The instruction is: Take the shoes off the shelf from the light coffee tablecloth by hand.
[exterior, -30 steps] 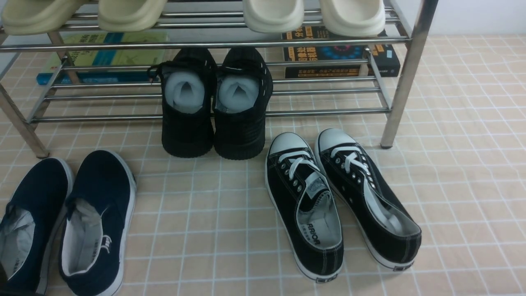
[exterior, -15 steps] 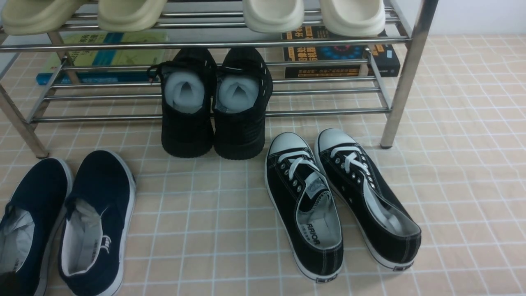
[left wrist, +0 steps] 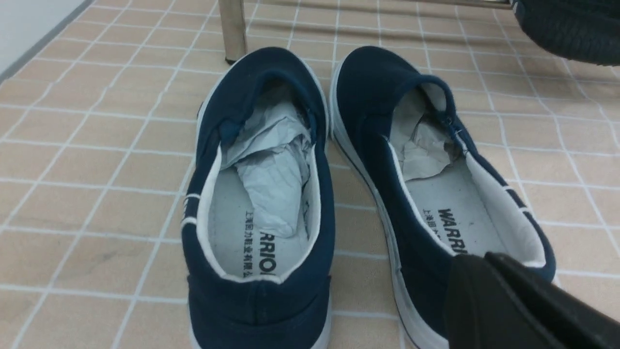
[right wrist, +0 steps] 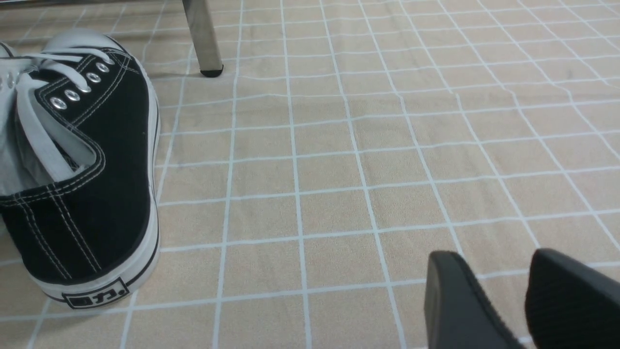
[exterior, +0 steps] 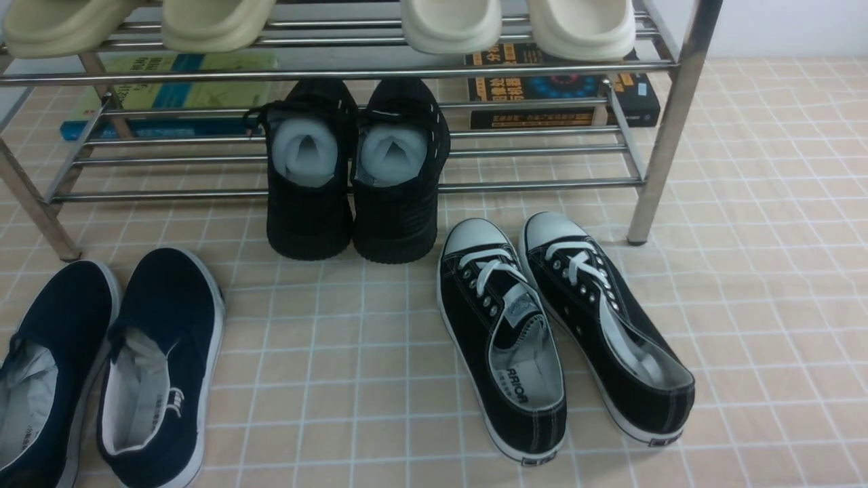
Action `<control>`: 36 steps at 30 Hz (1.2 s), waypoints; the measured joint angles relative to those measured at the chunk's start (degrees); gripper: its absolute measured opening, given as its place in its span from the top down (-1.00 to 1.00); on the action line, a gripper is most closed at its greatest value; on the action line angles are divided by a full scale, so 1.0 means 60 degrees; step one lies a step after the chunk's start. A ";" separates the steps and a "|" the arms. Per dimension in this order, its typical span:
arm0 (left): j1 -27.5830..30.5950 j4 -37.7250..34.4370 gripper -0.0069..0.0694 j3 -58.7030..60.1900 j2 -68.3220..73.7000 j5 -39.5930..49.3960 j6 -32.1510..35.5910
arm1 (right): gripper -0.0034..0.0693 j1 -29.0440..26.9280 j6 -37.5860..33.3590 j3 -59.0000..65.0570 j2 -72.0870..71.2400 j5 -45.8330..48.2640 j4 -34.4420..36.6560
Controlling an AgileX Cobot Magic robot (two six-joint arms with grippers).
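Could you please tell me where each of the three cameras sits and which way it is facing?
Front view: between the arms, looking forward and down at the shelf and tablecloth; no arm shows.
Left wrist view: low behind the shoes; left gripper shows, jaws together.
Right wrist view: low over cloth beside a lace-up sneaker; right gripper shows, jaws parted.
Shared: front and left wrist views both show the shoes.

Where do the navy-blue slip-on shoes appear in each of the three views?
Front view: navy-blue slip-on shoes at bottom left, on the tablecloth.
Left wrist view: the pair fills the centre.
Right wrist view: not in it.
Shared landmark: the chrome rack leg beyond their toes.
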 joint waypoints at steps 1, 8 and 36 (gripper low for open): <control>-0.0074 0.0057 0.74 0.0000 0.0000 0.0000 -0.0020 | 0.25 0.0000 0.0000 0.0000 0.0000 0.0000 0.0000; -0.0924 0.0460 0.72 0.0000 0.0000 0.0210 -0.0343 | 0.25 0.0000 0.0000 0.0000 0.0000 0.0000 0.0000; -0.0274 0.0495 0.68 -0.0008 0.0000 0.0233 -0.0610 | 0.25 0.0000 0.0000 0.0000 0.0000 0.0000 0.0000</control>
